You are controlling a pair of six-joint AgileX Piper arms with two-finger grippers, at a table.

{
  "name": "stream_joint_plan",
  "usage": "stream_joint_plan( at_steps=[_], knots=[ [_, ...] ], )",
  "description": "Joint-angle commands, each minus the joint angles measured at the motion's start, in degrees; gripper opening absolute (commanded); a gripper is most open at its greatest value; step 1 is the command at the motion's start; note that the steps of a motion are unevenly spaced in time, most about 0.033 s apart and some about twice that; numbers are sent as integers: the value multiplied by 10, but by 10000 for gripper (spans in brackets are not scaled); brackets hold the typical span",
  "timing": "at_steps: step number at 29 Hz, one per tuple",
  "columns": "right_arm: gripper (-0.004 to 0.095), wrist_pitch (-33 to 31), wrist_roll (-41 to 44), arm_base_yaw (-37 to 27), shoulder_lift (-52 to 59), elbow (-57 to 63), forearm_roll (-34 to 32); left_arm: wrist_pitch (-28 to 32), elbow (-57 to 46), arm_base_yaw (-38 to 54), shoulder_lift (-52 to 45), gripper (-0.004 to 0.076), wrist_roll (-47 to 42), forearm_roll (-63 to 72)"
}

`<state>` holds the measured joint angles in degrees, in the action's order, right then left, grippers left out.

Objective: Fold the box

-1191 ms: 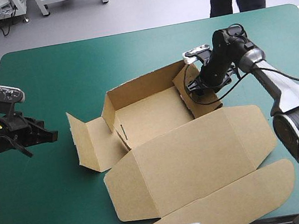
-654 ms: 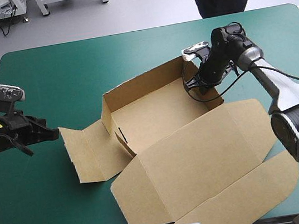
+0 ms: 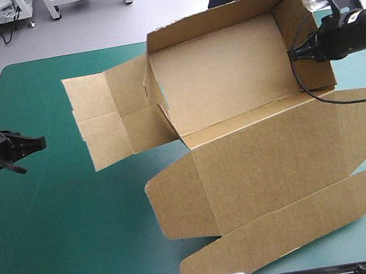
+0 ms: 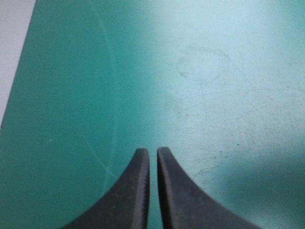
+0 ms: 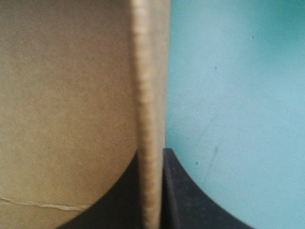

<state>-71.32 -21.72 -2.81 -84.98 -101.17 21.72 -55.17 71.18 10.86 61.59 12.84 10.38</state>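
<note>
My right end effector clamps a wall of the box to tip it up; my left end effector hangs clenched, empty.

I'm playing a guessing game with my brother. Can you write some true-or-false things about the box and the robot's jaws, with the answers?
1. The right jaws pinch a wall of the box. True.
2. The left jaws hold the box too. False: they are shut on nothing, over the table, apart from the box.
3. The lid is open. True.
4. The box is white. False: it is brown.
</note>
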Motion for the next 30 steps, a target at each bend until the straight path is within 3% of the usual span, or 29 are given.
stream_joint_plan(
  at_steps=[1,3,6,17,23,30],
  knots=[
    [-21,-4,-15,-6,40,-12,70,34,16,5,20,157,30,66],
    [-20,-4,-27,-6,51,10,94,32,16,5,46,251,44,77],
    [-20,-4,-32,-6,59,41,98,31,11,5,72,304,54,97],
    [-20,-3,-59,-6,69,78,142,11,-81,5,107,305,287,412],
    [-20,3,-61,-6,69,80,135,-52,-90,5,109,306,360,541],
    [-20,30,-39,-6,69,80,87,-181,-90,5,109,342,434,719]
  ],
)
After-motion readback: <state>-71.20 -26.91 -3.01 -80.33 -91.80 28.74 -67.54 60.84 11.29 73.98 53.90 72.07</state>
